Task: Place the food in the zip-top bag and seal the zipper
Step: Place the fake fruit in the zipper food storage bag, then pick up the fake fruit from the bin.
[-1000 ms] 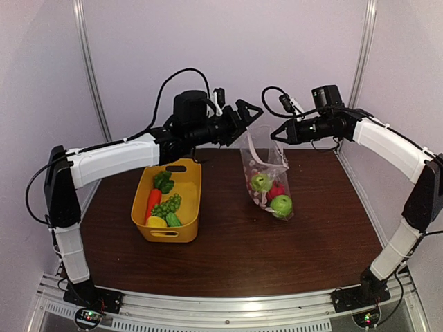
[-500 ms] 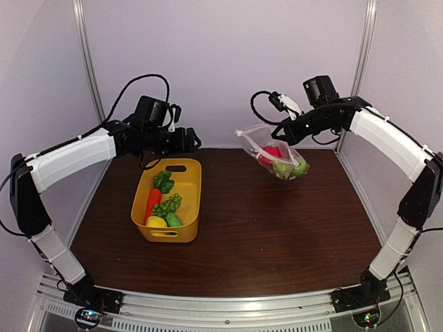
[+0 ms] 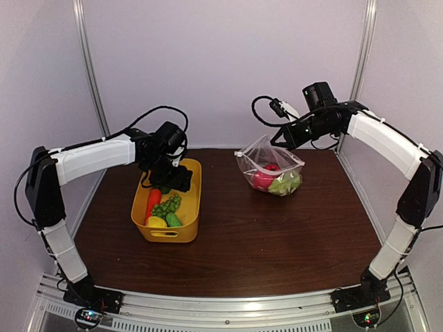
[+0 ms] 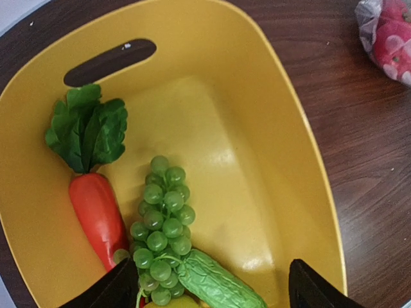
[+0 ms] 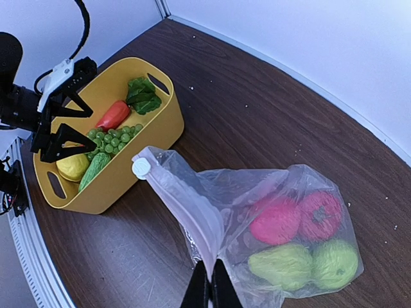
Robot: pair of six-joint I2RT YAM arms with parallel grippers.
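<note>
The clear zip-top bag [image 3: 268,166] hangs from my right gripper [image 3: 282,135], which is shut on its zipper edge [image 5: 192,215]. Red and green fruit [image 5: 302,240] lie inside it. In the right wrist view the gripper [image 5: 209,292] pinches the strip, with a white slider [image 5: 140,168] at its far end. My left gripper [image 3: 173,178] is open over the yellow basket [image 3: 190,207]. In the left wrist view its open gripper [image 4: 212,289] straddles the grapes [image 4: 160,224] and cucumber [image 4: 218,282]. A carrot [image 4: 96,212] lies to their left.
The yellow basket [image 5: 151,138] stands at the left of the brown table [image 3: 277,235]. A lemon [image 5: 72,165] lies at its near end. White walls and metal posts close in the back and the sides.
My left arm swung down from near the bag into the basket. My right gripper kept holding the bag at about the same height.
</note>
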